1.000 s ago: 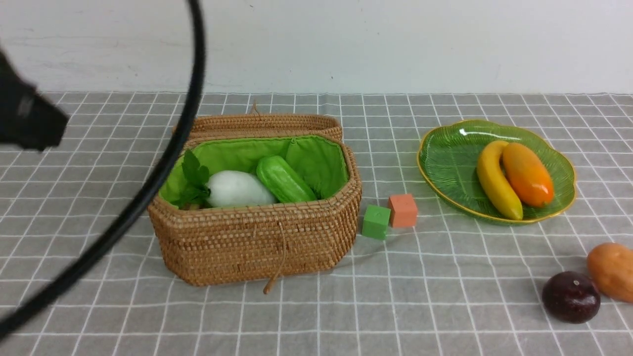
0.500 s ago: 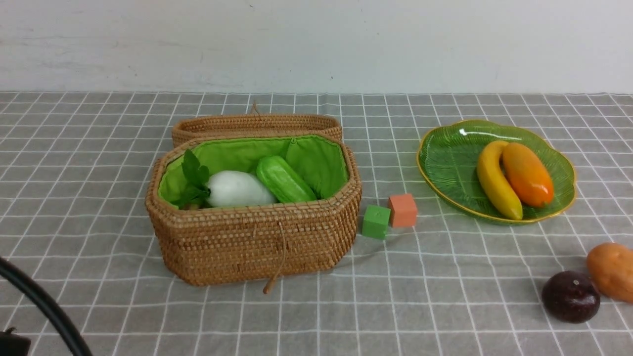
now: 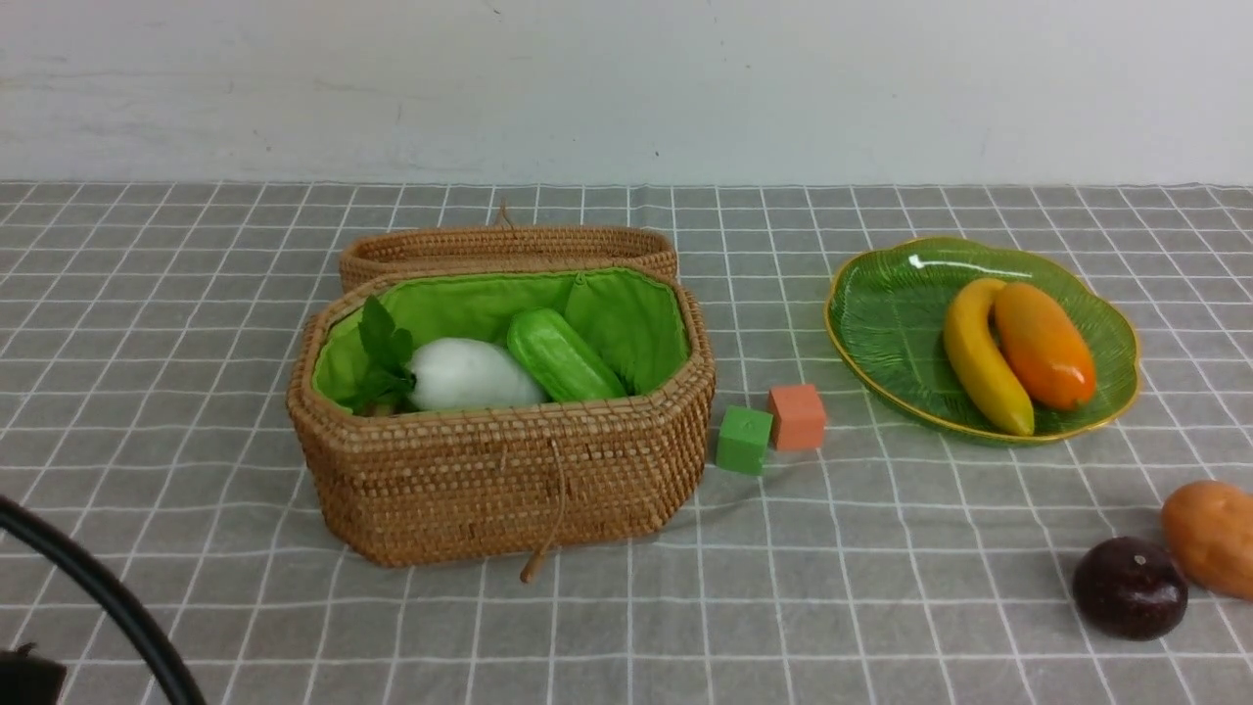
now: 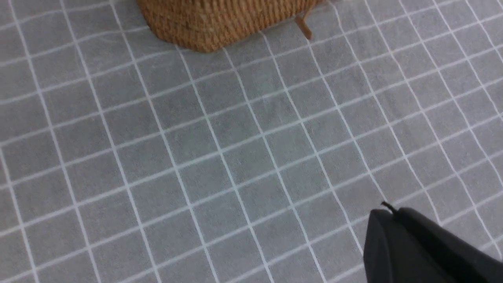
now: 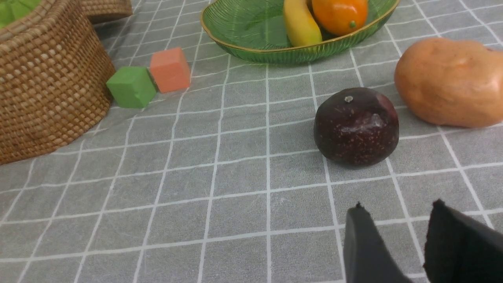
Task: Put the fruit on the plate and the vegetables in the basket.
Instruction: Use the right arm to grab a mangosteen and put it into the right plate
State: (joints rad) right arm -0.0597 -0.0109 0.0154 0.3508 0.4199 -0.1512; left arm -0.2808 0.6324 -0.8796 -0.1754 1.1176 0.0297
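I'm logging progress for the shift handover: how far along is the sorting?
Done: banana and mango lie on the plate; radish and cucumber sit in the basket. In hand: nothing; the right pincer is open and empty near the dark round fruit, the left pincer shut and empty. Left: that fruit to the plate, the potato to the basket.

Grey white-checked cloth (image 3: 881,548) — brown basket (image 3: 489,480), green lining (image 3: 470,304) — yellow banana (image 3: 979,357)
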